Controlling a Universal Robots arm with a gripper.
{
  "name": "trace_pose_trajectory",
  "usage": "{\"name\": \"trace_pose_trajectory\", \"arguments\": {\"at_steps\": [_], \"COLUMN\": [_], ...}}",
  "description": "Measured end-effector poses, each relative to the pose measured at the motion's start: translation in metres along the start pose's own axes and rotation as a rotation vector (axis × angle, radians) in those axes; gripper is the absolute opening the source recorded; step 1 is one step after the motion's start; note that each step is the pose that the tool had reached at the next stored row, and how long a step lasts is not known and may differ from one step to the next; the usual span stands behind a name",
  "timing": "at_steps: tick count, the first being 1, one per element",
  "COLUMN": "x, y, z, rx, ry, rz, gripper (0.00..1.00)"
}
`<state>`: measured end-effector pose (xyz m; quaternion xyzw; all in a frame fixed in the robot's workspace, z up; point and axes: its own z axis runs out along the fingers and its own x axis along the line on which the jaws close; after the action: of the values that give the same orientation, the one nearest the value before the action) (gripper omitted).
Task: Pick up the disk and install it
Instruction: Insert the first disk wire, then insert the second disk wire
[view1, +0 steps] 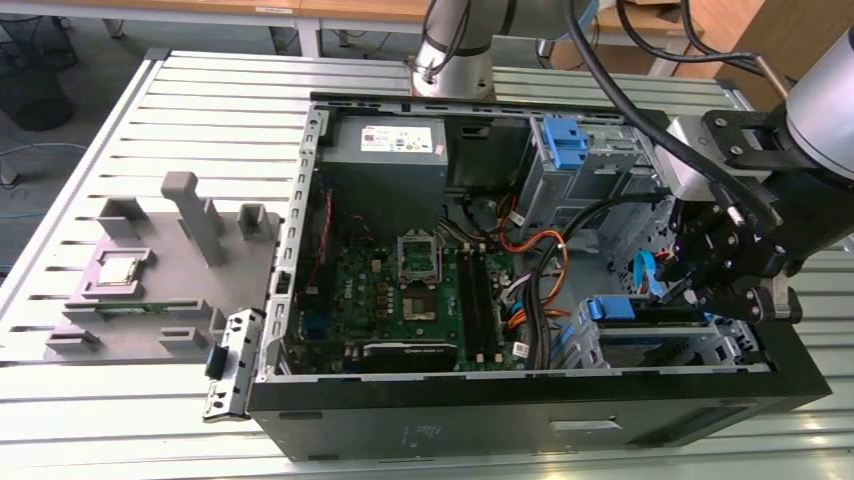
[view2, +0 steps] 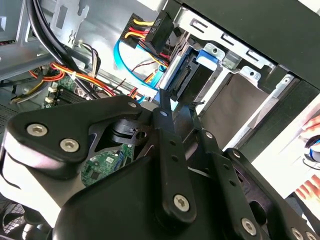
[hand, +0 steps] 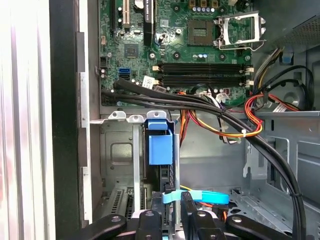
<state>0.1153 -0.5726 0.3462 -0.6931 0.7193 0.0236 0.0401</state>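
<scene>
Hovering over the drive-bay corner of the open computer case, the gripper sits at the exterior view's right, with its black linkage fingers angled down into the chassis. In both wrist views the fingers are drawn close together around the upper edge of the disk, which stands on edge in its blue plastic carrier frame inside the grey metal drive cage; whether the pads actually press on the carrier cannot be told. In the exterior view the blue carrier shows in the lower bay, near the case's front edge and just below the gripper. A light-blue flat data cable curves beside the disk's connector end, and a connector with red, yellow and black power wires lies just above it in the second wrist view. A bundle of black cables passes by the end of the drive cage, with orange and red wires running beneath it. The green motherboard occupies the case floor, with 1 open CPU socket and black memory slots beside it. A 2nd blue carrier stands in the upper bay near the case's far edge. The case rests on a slatted metal table, and a grey fixture plate lies at the exterior view's left, right beside the case.
</scene>
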Motion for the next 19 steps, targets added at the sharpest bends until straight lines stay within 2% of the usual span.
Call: {"name": "trace_pose_trajectory", "arguments": {"at_steps": [19], "x": [-0.0004], "y": [-0.0001], "z": [-0.004], "rx": [0.0], "ry": [-0.0017], "rz": [0.001], "gripper": [0.29]}}
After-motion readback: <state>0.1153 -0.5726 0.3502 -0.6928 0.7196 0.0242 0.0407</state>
